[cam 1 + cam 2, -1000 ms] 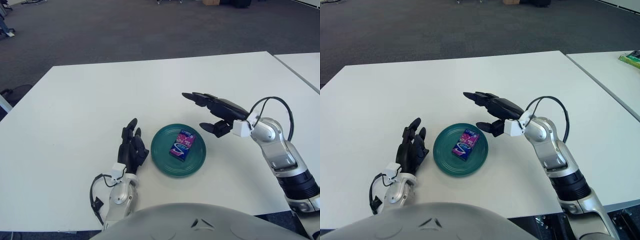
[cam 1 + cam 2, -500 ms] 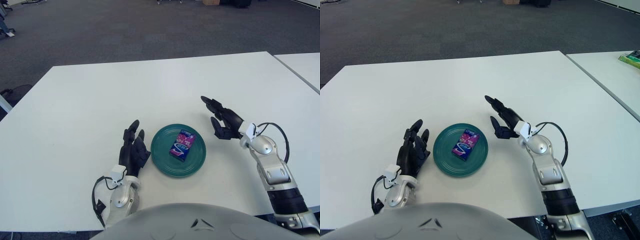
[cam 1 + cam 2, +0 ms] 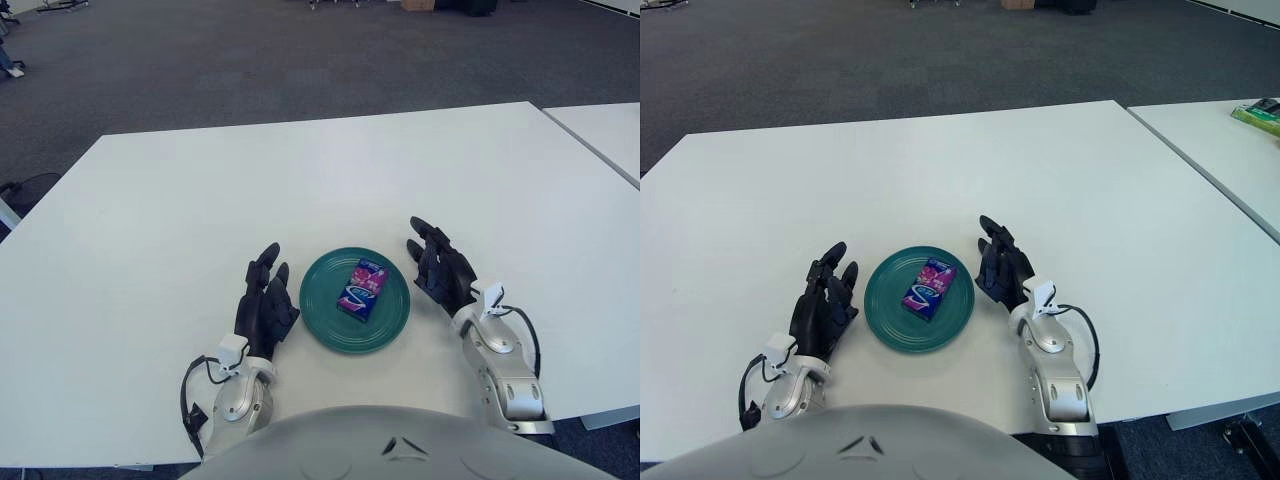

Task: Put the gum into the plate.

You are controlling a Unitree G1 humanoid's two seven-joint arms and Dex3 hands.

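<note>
Gum pack (image 3: pixel 361 288) lies in the green plate (image 3: pixel 322 322) near the desk's (image 3: pixel 150 220) front edge; left hand (image 3: pixel 264 306) and right hand (image 3: pixel 441 272) flank it, fingers loose, holding nothing.

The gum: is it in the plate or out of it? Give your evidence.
In. The gum lies flat inside the plate, with green rim showing all round it; neither hand touches it.

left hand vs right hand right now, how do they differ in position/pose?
The left hand shows on the left of the green plate; the right hand shows on its right. The left hand sits lower in the view, level with the plate's near half, while the right hand sits level with the middle of the plate. Shared: both are dark, fingers relaxed and pointing away from the robot, holding nothing; the gum lies in the plate between them.
</note>
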